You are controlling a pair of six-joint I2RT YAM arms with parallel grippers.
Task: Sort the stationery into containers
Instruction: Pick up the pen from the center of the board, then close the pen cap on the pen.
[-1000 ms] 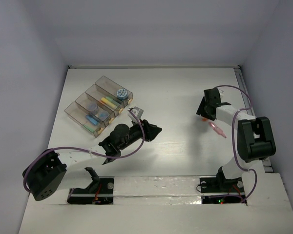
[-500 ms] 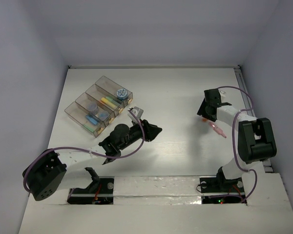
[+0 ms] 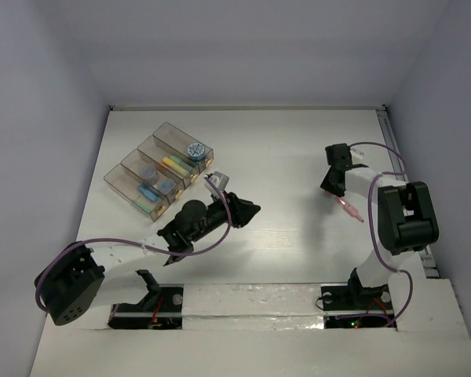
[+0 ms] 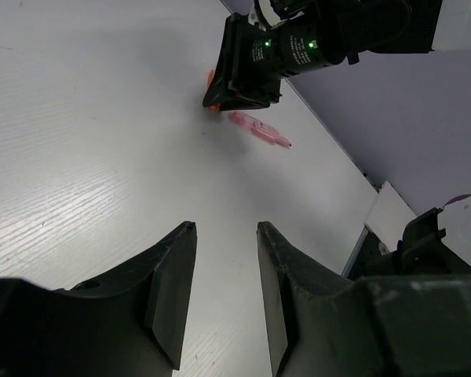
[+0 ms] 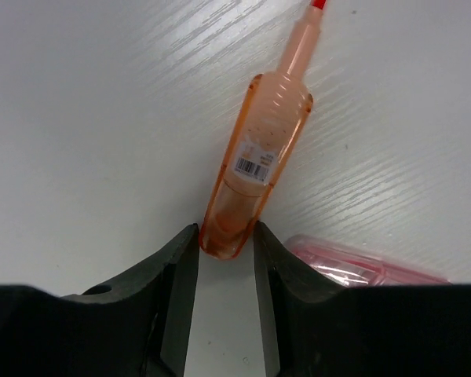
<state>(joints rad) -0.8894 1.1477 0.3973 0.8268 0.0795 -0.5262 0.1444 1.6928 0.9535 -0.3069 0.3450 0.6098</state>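
My right gripper point(image 5: 226, 236) is low over the table at the right point(image 3: 332, 182), its fingertips closed on the blunt end of an orange pen point(image 5: 259, 165) that lies flat and points away. A pink pen point(image 5: 353, 267) lies right beside it, partly behind the right finger; it also shows in the top view point(image 3: 349, 210). My left gripper point(image 3: 247, 210) is open and empty above the table's middle point(image 4: 226, 228), facing the right gripper point(image 4: 247, 67) and the pink pen point(image 4: 259, 129). The clear containers point(image 3: 161, 169) stand at the far left and hold blue, green and yellow pens and bluish rolls.
White walls close in the table at the back and both sides. A rail runs along the right edge point(image 3: 388, 129). The arm bases and their cables sit at the near edge.
My right gripper has shifted slightly down. The left arm has not moved.
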